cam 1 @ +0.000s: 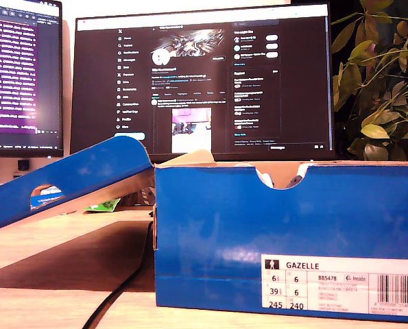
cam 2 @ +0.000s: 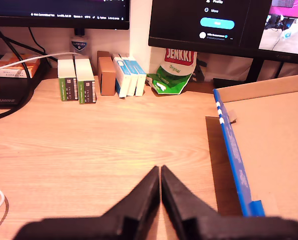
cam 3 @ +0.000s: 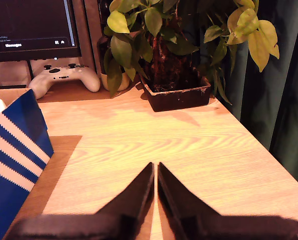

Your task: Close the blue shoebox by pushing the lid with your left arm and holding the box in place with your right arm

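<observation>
The blue shoebox (cam 1: pixel 286 233) stands on the wooden desk, filling the exterior view's right, its label reading GAZELLE. Its blue lid (cam 1: pixel 66 179) is hinged open and slopes down toward the exterior view's left. My first gripper (cam 2: pixel 160 170) is shut with nothing in it, hovering over bare desk beside the lid's blue edge (cam 2: pixel 232 150) and cardboard inside. My second gripper (cam 3: pixel 155 166) is shut and empty too, above the desk beside the box's striped blue end (cam 3: pixel 16 150). Neither arm shows in the exterior view.
Two lit monitors (cam 1: pixel 204 82) stand behind the box. Small cartons (cam 2: pixel 78 80) and a green Jenkki bag (cam 2: pixel 173 70) line the back of the desk. A potted plant (cam 3: pixel 176 65), a white game controller (cam 3: pixel 63 77) and a dark curtain are near my second gripper. A black cable (cam 1: pixel 118 291) runs under the lid.
</observation>
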